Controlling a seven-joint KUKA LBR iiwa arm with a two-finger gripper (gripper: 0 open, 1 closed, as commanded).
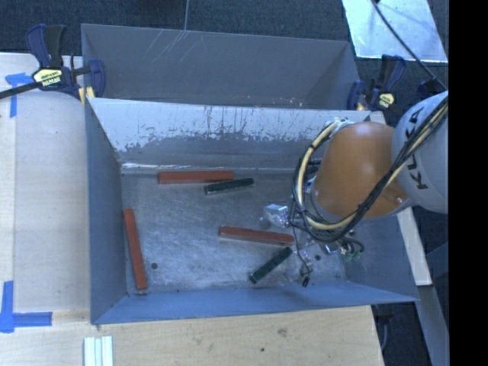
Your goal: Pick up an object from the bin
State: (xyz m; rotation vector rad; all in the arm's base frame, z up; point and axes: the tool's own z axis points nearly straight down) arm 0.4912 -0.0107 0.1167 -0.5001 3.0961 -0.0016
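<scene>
My gripper [307,268] is low in the bin's front right part, mostly hidden under the arm's orange cover and cables. Just to its left a short black bar [269,266] lies slanted on the bin floor, its right end close to the gripper. A red-brown flat stick [255,235] lies a little behind that bar, pointing toward the gripper. A small crumpled silvery piece [274,214] sits behind the stick, at the edge of the cover. I cannot see anything held in the gripper.
A second red-brown stick [195,177] lies along the back of the floor, with another black bar [229,186] at its right end. A third red-brown stick [135,248] lies along the left wall. The arm comes in over the right rim.
</scene>
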